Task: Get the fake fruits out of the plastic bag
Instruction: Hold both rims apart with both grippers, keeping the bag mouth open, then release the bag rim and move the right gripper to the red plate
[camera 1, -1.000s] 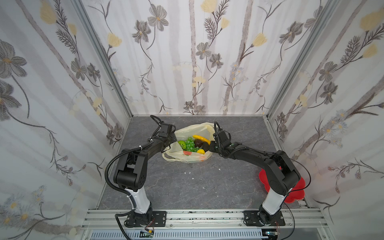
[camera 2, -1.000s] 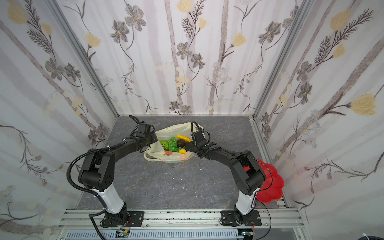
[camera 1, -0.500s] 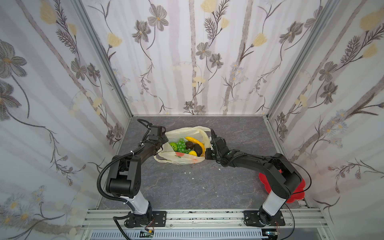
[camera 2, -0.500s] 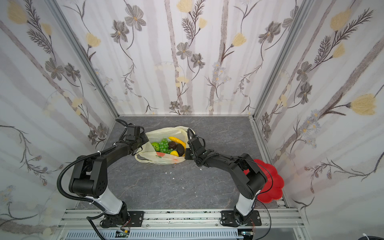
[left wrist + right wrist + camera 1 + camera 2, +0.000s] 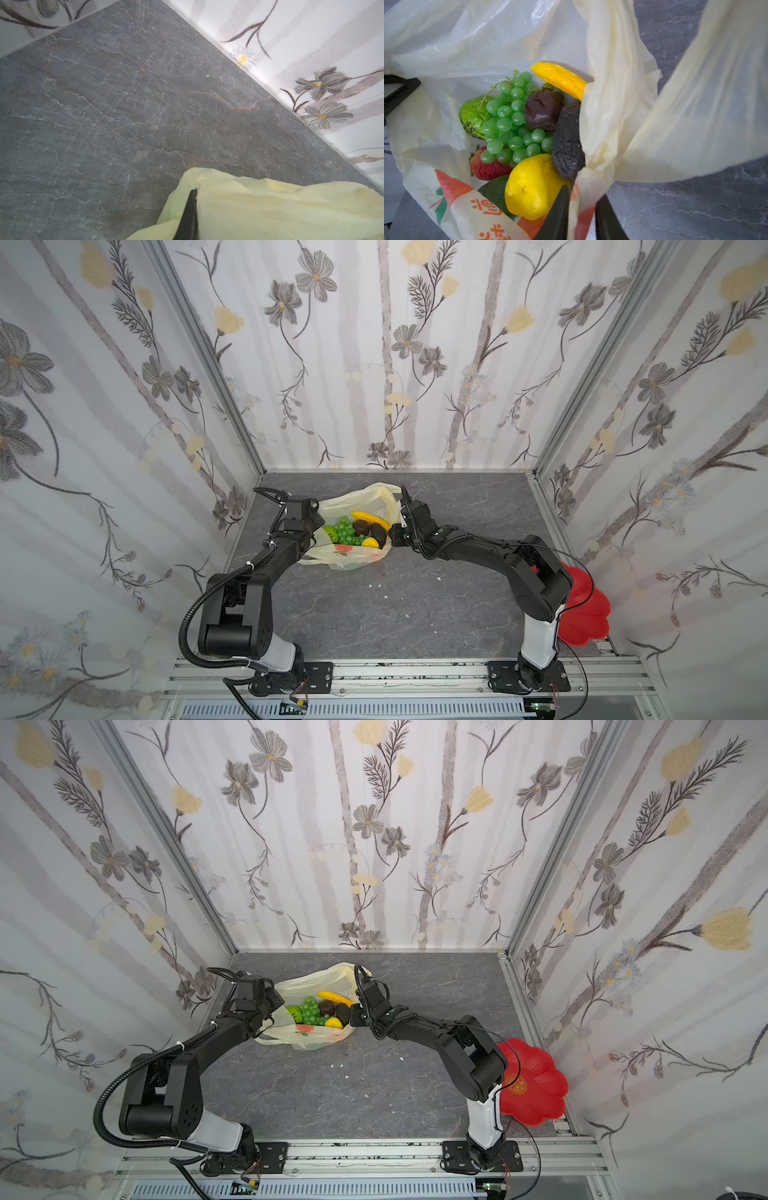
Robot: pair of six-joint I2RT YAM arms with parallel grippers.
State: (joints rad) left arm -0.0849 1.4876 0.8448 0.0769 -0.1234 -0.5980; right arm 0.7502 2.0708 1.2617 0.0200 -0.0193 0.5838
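The plastic bag [image 5: 353,560] [image 5: 309,1038] lies open on the grey table, its mouth held wide between my grippers. The fake fruits lie inside: banana [image 5: 558,78], grape bunch [image 5: 512,120], lemon [image 5: 533,187], bumpy green fruit [image 5: 472,116], strawberry [image 5: 488,166], avocado [image 5: 496,191] and dark brown pieces [image 5: 568,145]. My left gripper [image 5: 318,526] [image 5: 195,193] is shut on the bag's left rim. My right gripper [image 5: 395,531] [image 5: 583,193] straddles the right rim, fingers apart, with the bag wall loose between them.
A red flower-shaped dish [image 5: 586,614] [image 5: 536,1085] sits at the near right corner behind the right arm. Small white crumbs [image 5: 374,585] dot the table in front of the bag. Patterned walls close in the table on three sides.
Both grippers and the bag have shifted to the left. The right gripper's fingers have parted on the bag's rim. The left gripper has stayed shut on its side.
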